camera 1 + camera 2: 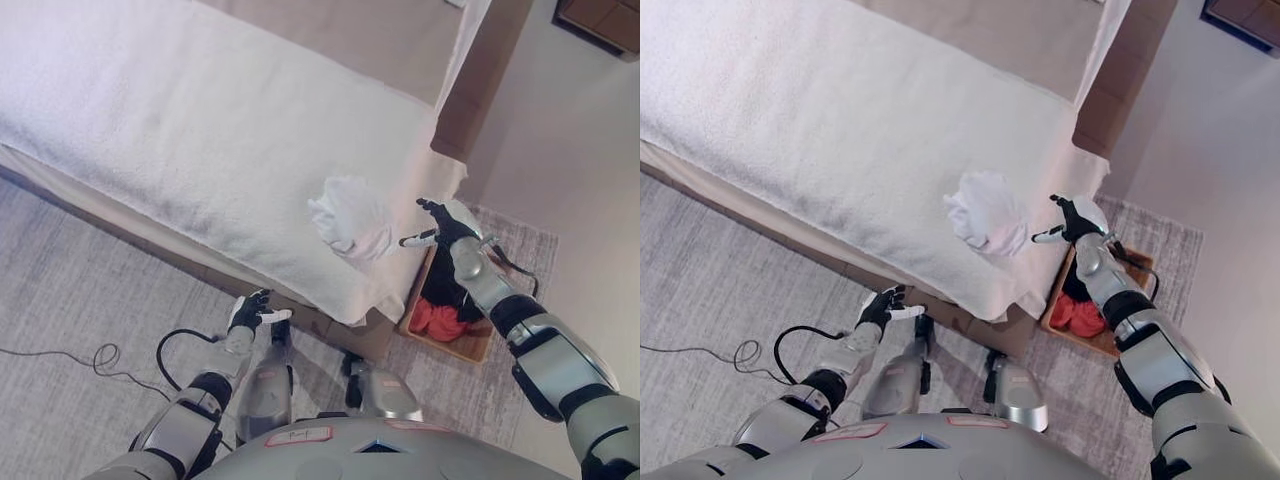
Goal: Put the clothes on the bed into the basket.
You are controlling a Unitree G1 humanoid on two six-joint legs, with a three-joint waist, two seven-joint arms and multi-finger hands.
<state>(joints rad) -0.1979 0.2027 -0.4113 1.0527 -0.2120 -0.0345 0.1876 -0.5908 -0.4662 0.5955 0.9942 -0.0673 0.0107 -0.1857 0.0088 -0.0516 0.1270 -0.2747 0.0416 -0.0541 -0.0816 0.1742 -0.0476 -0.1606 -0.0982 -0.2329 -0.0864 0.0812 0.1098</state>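
A crumpled white garment [352,218] lies on the white bed cover [180,130] near the bed's right corner. My right hand [440,224] hovers just right of the garment, fingers spread open and empty, above the basket. The wooden basket [470,345] stands on the floor beside the bed's corner and holds red [440,318] and black clothes. My left hand [250,310] is low in front of the bed's edge, open and empty.
The brown side of the bed's base shows at the bed's right end. A grey rug [70,290] covers the floor in front of the bed. A dark piece of furniture [600,20] shows at the top right.
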